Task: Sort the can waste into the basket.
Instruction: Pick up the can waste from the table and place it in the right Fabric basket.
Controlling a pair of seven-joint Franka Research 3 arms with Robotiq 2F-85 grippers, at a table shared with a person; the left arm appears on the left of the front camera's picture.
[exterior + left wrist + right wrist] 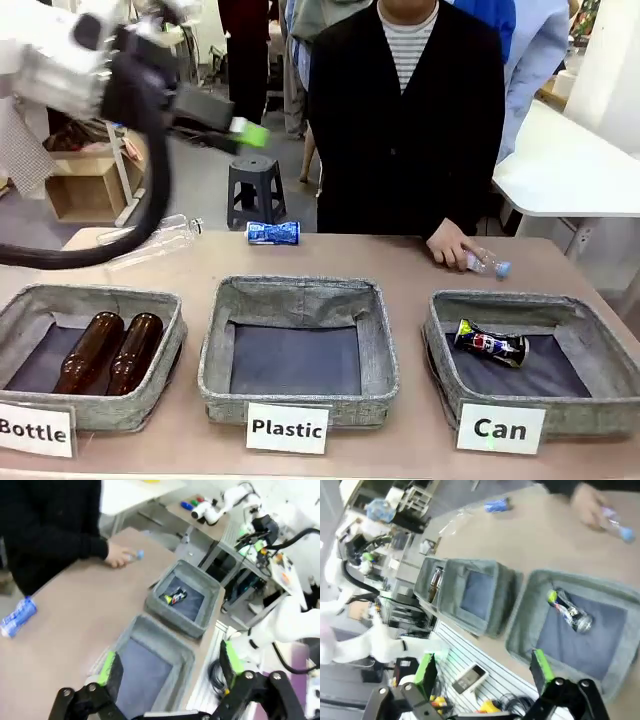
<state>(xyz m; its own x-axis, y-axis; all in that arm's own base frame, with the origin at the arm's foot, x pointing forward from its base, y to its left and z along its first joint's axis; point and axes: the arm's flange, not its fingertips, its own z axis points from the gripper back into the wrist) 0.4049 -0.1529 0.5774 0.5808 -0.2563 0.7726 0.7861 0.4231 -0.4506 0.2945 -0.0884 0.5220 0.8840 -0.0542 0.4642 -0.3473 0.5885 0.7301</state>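
Observation:
The blue crushed can (273,232) lies on the table's far side, left of the person; it is also in the left wrist view (17,617) and the right wrist view (496,505). The dark crushed can (490,343) lies inside the basket signed "Can" (440,325), seen from both wrists (175,596) (570,611). My left gripper (245,133) hangs high above the table's left half, open and empty (169,662). Over the robot-side edge near the Can basket (517,630), my right gripper (483,667) is open and empty.
The person's hand (450,243) rests on a small clear plastic bottle (488,264) behind the Can basket. Another clear bottle (150,240) lies at the far left. The "Bottle" bin (170,320) holds two brown bottles; the "Plastic" bin (380,340) stands between.

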